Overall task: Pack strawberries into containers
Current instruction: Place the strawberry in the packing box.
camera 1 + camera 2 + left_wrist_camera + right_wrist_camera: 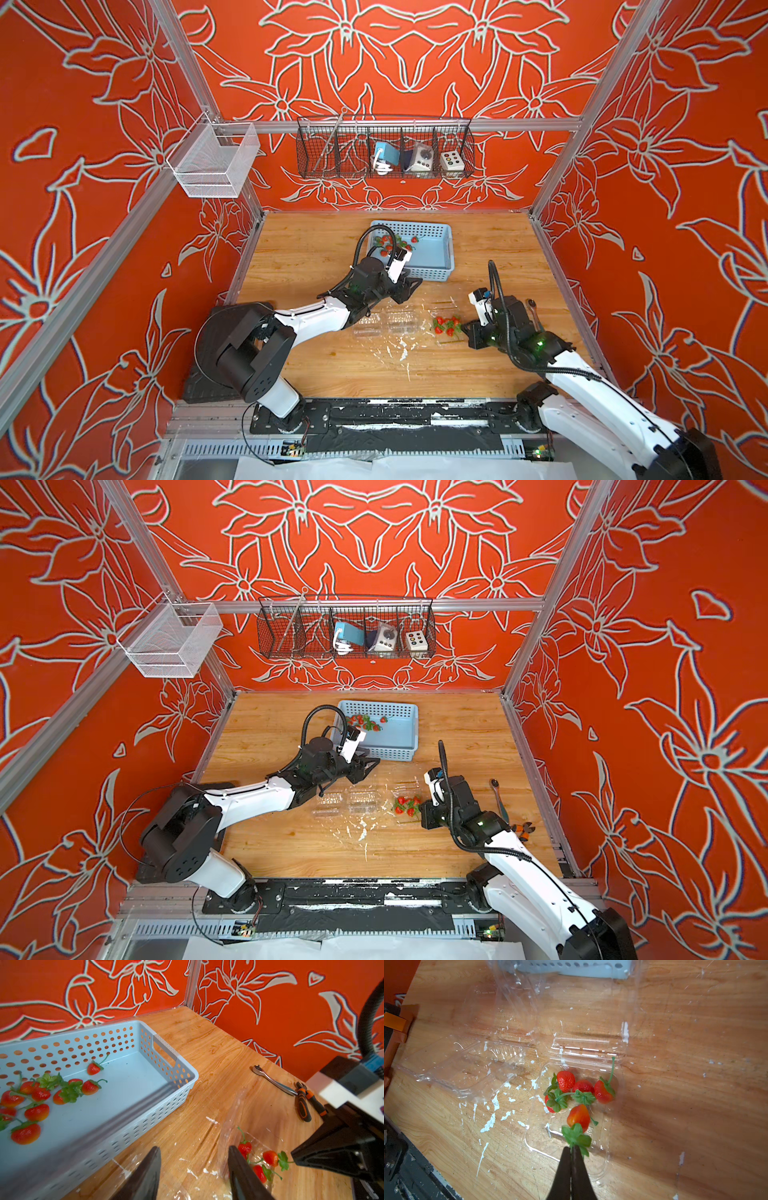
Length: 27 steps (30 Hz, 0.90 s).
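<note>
Right wrist view: the right end effector (571, 1148) pinches a strawberry (578, 1116) by its leafy cap (jaws closed), berry pointing straight ahead, above the rightmost container (602, 1147).

Strawberries (446, 326) in one clear container (444, 309), two more containers (401, 323) beside, others in blue basket (448, 249)
</note>
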Motion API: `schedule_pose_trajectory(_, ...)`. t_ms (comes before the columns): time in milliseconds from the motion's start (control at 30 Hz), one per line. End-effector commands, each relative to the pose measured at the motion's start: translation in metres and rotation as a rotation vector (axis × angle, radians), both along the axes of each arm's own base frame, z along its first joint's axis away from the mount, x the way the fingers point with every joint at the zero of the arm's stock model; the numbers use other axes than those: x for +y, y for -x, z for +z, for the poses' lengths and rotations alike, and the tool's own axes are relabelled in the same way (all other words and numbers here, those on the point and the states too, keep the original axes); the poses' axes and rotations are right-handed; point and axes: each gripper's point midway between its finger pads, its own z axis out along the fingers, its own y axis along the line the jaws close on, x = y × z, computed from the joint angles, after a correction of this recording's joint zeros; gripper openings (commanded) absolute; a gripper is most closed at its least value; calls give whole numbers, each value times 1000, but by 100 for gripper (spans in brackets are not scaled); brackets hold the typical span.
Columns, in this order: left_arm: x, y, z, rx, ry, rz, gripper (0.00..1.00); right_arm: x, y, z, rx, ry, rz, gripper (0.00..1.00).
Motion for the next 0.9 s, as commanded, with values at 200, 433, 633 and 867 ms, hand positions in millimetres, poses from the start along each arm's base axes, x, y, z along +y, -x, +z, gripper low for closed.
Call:
schedule_pose_trajectory(200,-26,-11,5,-12,20,-56,52,-6,-2,-18,28,39,-42,15)
schedule_pose_trajectory(433,-32,-15,5,-14,20,-66,52,-8,-7,-15,21,61,-56,37)
schedule_pose_trajectory(633,-40,-19,14,-25,24,-93,52,-18,-8,2,-47,45,-112,37)
schedule_pose_trajectory(867,-50,-22,-1,15,-25,-133,52,-20,-3,7,-58,20,-125,39)
